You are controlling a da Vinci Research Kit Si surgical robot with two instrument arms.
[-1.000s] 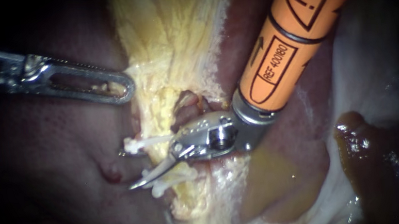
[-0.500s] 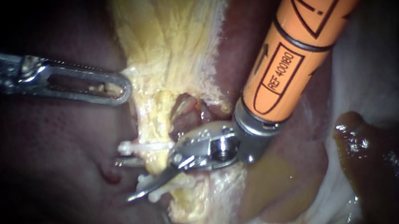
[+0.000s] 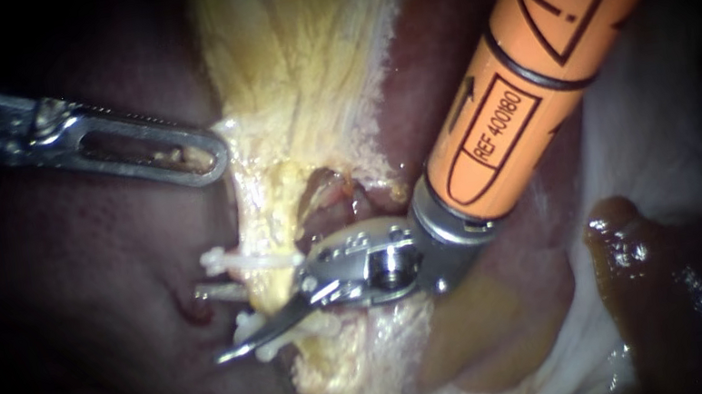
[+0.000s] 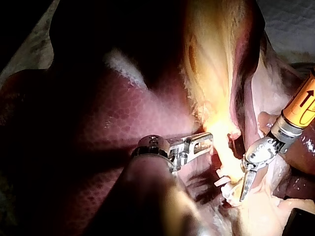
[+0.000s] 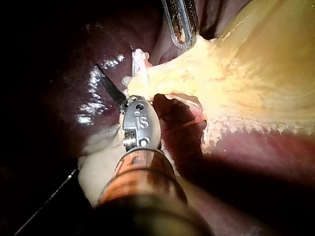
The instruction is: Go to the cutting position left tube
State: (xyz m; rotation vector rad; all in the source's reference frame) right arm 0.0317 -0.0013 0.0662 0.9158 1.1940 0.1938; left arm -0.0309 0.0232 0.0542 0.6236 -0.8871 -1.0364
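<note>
Nearest the camera: right instrument (image 3: 214, 328), a thick orange shaft with a silver metal wrist, reaching in from the upper right. Ends in two slim steel blades, parted by a narrow gap. One blade in plain sight, lying in front of the tissue. The other mostly hidden, apparently passing behind, seen only as a grey tip.

Between the blades: the left tube (image 3: 273, 283), a thin pale yellow strand. Crossed by small white plastic clips (image 3: 250, 261), one just outside the hidden blade, another touching or just beside the visible blade; cannot tell which. No telling of contact between blades and tube.

Farther off, well beyond the blades along the strand: left instrument (image 3: 213, 159), a slim silver shaft with long windowed metal jaws. Jaws closed together on the edge of a broad sheet of yellow fatty tissue (image 3: 296, 67), drawing it taut, as far as can be judged.

Behind everything: smooth dark red liver (image 3: 98, 287).

Judged progress: approach almost finished, blades already astride the tube between clips. Left to do, at most: a small settling to seat the tube deep in the gap. Tube uncut.
</note>
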